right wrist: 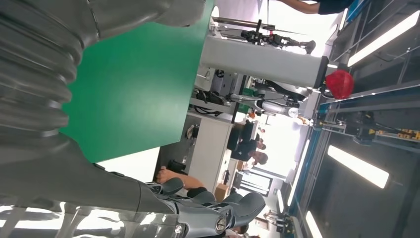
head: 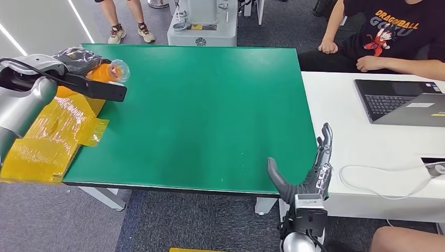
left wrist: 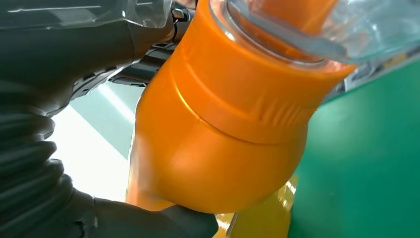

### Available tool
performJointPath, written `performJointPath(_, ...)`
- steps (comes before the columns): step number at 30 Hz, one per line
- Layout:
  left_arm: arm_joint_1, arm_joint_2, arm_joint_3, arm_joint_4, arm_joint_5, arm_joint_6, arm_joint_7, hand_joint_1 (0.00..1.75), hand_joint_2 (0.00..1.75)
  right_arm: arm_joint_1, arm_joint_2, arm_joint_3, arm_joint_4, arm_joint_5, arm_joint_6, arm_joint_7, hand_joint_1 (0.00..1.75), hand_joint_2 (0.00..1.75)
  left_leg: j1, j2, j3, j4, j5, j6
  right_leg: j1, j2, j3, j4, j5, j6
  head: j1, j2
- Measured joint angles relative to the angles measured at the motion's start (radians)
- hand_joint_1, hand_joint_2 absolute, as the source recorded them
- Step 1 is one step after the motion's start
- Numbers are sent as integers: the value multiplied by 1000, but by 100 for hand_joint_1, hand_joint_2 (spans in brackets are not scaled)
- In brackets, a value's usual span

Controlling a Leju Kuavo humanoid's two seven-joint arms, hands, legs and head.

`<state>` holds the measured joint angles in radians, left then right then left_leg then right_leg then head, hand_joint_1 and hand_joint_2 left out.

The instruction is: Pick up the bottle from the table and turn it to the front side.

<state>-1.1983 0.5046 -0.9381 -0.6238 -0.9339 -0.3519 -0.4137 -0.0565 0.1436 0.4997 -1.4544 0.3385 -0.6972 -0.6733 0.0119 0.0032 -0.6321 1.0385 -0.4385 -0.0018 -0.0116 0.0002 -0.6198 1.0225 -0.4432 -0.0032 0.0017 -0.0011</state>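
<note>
orange bottle (head: pixel 105 72): held up off the green table (head: pixel 210 115) at its far left corner, lying roughly sideways with its clear cap (head: pixel 119 69) pointing toward the table's middle; in the left wrist view the orange body (left wrist: pixel 218 144) sits close to the camera, the clear cap (left wrist: pixel 346 25) at its far end.
left hand (head: pixel 78 59): dark fingers wrapped over the bottle from the outer side, grasping it; the thumb (left wrist: pixel 168 223) presses against the bottle's lower body in the wrist view.
right hand (head: pixel 309 176): at the table's near right corner, beside the edge, fingers straight and spread, thumb out to the side, nothing in it.
yellow cardboard box (head: pixel 47 134): flaps open, on the table's left end, below the held bottle.
white desk (head: pixel 367 147): adjoining the green table on the right, bearing a laptop (head: pixel 404 101) and a white cable (head: pixel 378 181).
seated person (head: pixel 388 37): in a black printed shirt behind the white desk, one forearm at its edge, the other hand on the leg.
standing person's legs (head: pixel 126 21): beyond the table's far left.
</note>
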Motion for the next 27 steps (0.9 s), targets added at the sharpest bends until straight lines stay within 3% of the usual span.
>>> performJointPath(6,-8,11,-57,37,11,-25,3,175,175,12,-5,-1,-21,7,-2,0,0,175,0,0,0,0,0,0,0,0,0,0,0,0,0,0)
performJointPath(17,14,-2,-131,104,43,26,3,175,175,17,-7,-1,-34,8,-1,7,0,175,0,0,0,0,0,0,0,0,0,0,0,0,0,0)
performJointPath(27,85,-51,-166,160,40,101,3,175,175,23,-7,-1,-38,5,0,13,0,175,0,0,0,0,0,0,0,0,0,0,0,0,0,0)
